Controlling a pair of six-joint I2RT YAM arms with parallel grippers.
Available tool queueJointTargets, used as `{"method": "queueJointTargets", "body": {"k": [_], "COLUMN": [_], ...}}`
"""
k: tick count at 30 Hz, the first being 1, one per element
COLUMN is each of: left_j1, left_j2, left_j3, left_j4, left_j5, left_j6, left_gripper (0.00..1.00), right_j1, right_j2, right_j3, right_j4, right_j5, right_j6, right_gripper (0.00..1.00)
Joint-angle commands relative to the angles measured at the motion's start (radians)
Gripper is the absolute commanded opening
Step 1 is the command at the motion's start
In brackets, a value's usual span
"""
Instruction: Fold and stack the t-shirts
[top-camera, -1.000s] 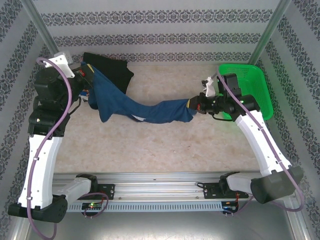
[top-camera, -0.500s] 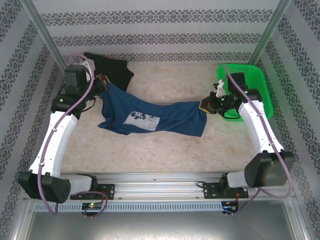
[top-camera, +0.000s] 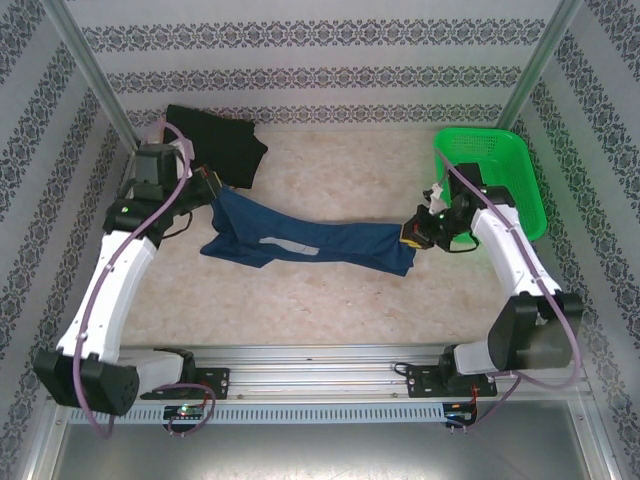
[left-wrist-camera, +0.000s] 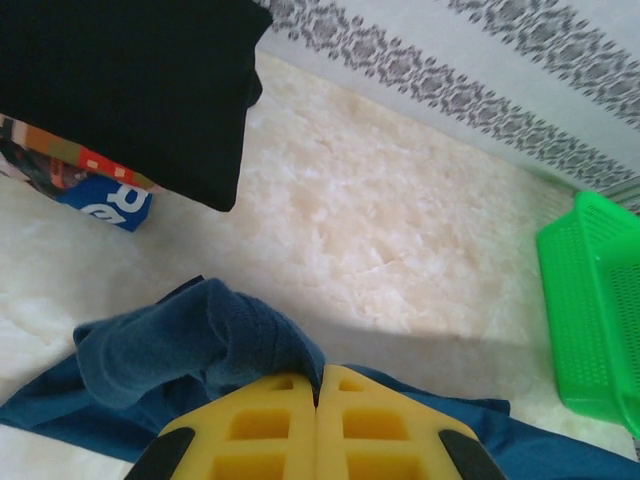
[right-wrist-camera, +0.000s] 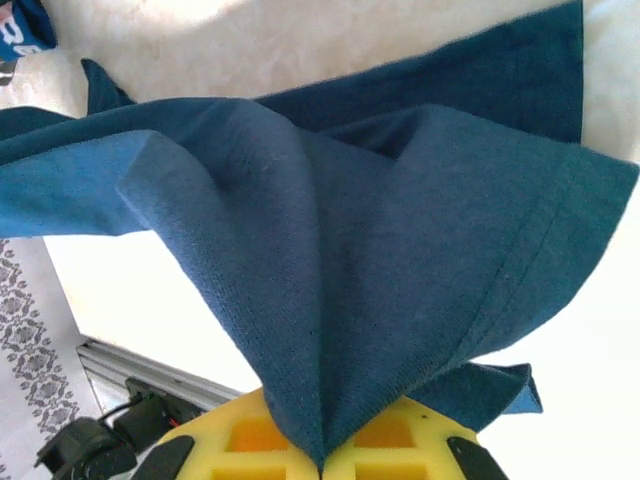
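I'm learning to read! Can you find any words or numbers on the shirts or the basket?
Multicoloured printed cloth shirt, under the black cloth shirt: white letters on a blue patch, partly hidden, not readable.
Navy blue cloth shirt: pale print, too small to read.
Green plastic mesh basket: none.

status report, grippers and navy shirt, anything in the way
Both shut: left gripper and right gripper on opposite ends of navy blue cloth t-shirt, stretched across the table. Nearby: black cloth t-shirt by left gripper, green plastic mesh basket by right gripper.
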Motion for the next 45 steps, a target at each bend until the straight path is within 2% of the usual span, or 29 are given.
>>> {"method": "queueJointTargets", "body": {"k": [1, 5, 8, 12, 20, 21, 23, 26, 27, 29, 30, 33, 36, 39, 41, 45], "left_j1": [-0.027, -0.029, -0.04, -0.055, -0.074, -0.077, -0.078, -0.078, -0.077, -0.071, -0.06, 0.006, 0.107, 0.196, 0.227, 0.239], "left_j2": [-0.132, -0.131, -0.061, 0.156, 0.577, 0.608, 0.633, 0.62, 0.603, 0.545, 0.495, 0.325, 0.178, 0.064, 0.033, 0.027], "left_j3": [0.042, 0.028, -0.038, -0.021, 0.12, 0.118, 0.093, 0.088, 0.104, 0.126, 0.114, -0.012, -0.154, -0.325, -0.423, -0.584], "left_j4": [-0.115, -0.217, -0.167, -0.075, 0.044, 0.069, 0.138, 0.199, 0.181, 0.118, 0.093, 0.045, -0.04, -0.033, -0.004, 0.175], "left_j5": [-0.058, -0.045, -0.036, -0.084, -0.026, -0.026, -0.016, -0.004, -0.011, -0.027, -0.032, 0.02, 0.081, 0.166, 0.204, 0.269], "left_j6": [0.008, -0.026, -0.051, -0.026, -0.012, -0.015, -0.035, -0.061, -0.062, -0.059, -0.069, -0.144, -0.19, -0.25, -0.286, -0.39], "left_gripper": [0.0, 0.0, 0.0, 0.0, 0.0, 0.02, 0.23, 0.55, 0.61, 0.68, 0.72, 0.86, 0.88, 0.88, 0.87, 0.83], "right_j1": [0.0, -0.008, -0.021, -0.041, -0.042, -0.042, -0.041, -0.04, -0.04, -0.04, -0.04, -0.036, -0.004, 0.056, 0.09, 0.144], "right_j2": [-0.081, -0.103, -0.046, 0.073, 0.384, 0.408, 0.441, 0.458, 0.448, 0.406, 0.373, 0.249, 0.103, -0.05, -0.121, -0.188], "right_j3": [-0.047, -0.092, -0.104, -0.043, 0.189, 0.205, 0.22, 0.222, 0.216, 0.191, 0.174, 0.109, 0.027, -0.094, -0.154, -0.231], "right_j4": [-0.083, -0.084, -0.062, 0.002, 0.008, 0.019, 0.043, 0.091, 0.111, 0.147, 0.165, 0.224, 0.264, 0.34, 0.358, 0.355], "right_j5": [-0.041, -0.03, 0.005, 0.049, 0.207, 0.233, 0.279, 0.312, 0.314, 0.329, 0.329, 0.27, 0.207, 0.19, 0.174, 0.157], "right_j6": [-0.021, -0.012, -0.018, -0.023, -0.056, -0.051, -0.041, -0.027, -0.025, -0.026, -0.031, -0.048, -0.071, -0.048, -0.029, -0.009], "right_gripper": [0.05, 0.06, 0.06, 0.06, 0.11, 0.12, 0.11, 0.2, 0.23, 0.4, 0.44, 0.69, 0.81, 0.93, 0.95, 0.98]}}
